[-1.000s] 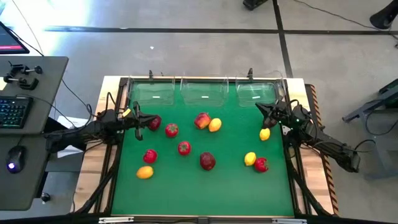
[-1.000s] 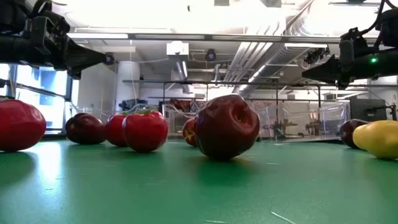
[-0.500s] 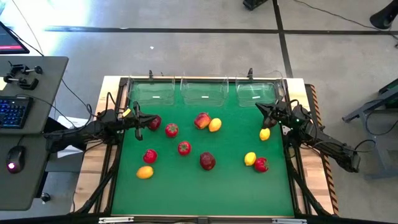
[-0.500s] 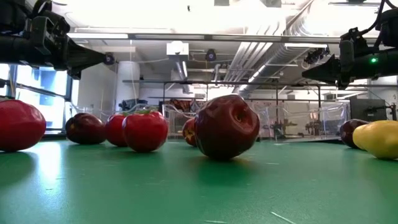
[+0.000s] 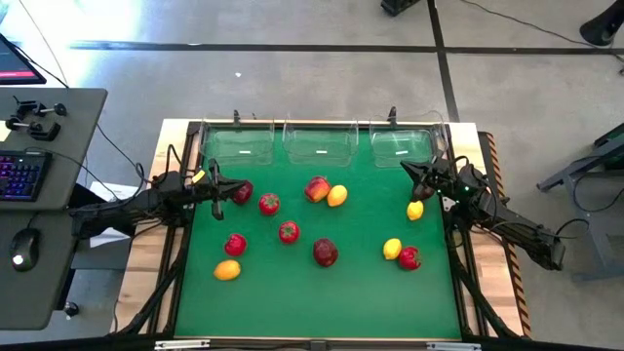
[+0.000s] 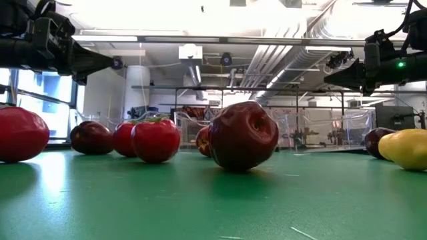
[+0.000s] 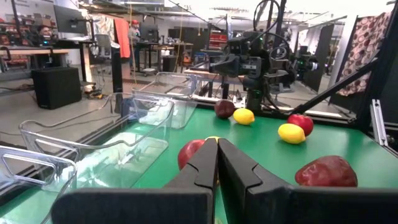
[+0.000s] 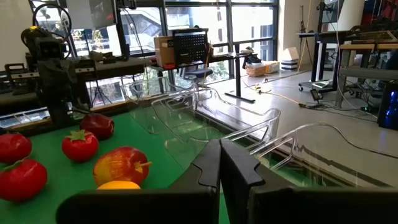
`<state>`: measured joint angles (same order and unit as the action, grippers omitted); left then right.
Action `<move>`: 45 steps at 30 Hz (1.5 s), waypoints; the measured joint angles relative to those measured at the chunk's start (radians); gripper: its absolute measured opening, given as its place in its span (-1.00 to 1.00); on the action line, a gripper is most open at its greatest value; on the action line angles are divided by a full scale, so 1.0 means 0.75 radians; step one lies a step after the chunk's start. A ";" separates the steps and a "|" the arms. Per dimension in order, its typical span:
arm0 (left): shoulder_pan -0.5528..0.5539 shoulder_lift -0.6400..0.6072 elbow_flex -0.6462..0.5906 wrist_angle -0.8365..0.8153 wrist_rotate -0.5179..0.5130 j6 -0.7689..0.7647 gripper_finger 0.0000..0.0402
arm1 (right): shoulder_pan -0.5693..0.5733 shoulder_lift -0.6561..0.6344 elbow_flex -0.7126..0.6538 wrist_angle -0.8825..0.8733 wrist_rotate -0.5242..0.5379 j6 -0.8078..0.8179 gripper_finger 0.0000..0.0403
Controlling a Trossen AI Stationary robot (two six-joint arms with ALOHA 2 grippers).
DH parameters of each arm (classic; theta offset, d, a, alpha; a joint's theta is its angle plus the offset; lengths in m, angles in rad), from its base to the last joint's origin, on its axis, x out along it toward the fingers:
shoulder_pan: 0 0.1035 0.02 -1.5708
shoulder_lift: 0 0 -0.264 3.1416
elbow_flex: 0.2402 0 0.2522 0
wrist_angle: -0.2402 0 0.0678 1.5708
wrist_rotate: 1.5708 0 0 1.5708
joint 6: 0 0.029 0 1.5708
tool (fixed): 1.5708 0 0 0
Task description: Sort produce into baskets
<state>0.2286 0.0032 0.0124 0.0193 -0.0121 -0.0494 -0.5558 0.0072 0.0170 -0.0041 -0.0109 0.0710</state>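
Several toy fruits lie scattered on the green mat (image 5: 322, 292): a dark red apple (image 5: 325, 253), a red-orange apple (image 5: 316, 188), red green-topped ones (image 5: 269, 204), and yellow lemons (image 5: 392, 249). Three clear baskets (image 5: 320, 144) stand in a row along the mat's far edge. My left gripper (image 5: 216, 185) hangs shut and level over the mat's left edge, beside a dark apple (image 5: 242, 192). My right gripper (image 5: 409, 168) hangs shut and level at the far right, above a lemon (image 5: 415, 210). Both sets of fingers, left (image 7: 217, 142) and right (image 8: 219, 144), hold nothing.
The wooden table edge (image 5: 146, 263) frames the mat on both sides. A desk with a keyboard and a mouse (image 5: 21, 249) stands left of the table. The mat's near half has free room in front of the fruits.
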 joint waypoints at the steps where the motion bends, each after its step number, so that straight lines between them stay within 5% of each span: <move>1: 0.000 0.000 0.000 0.000 0.000 0.000 -1.00 | 0.000 0.000 0.000 0.000 0.000 0.000 -1.00; 26: 0.000 0.001 -0.001 0.073 0.001 -0.094 -1.00 | 0.000 0.000 0.000 0.000 0.000 0.000 -1.00; 33: -0.023 0.058 0.020 0.299 0.284 -0.115 -1.00 | 0.000 0.000 0.000 0.000 0.000 0.000 -1.00; 45: -0.052 0.365 0.034 0.610 0.073 0.022 -1.00 | 0.000 0.000 0.000 -0.001 0.000 0.000 -1.00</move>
<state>0.1894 0.2766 0.0376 0.4769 0.0424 -0.0329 -0.5558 0.0071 0.0170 -0.0045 -0.0109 0.0710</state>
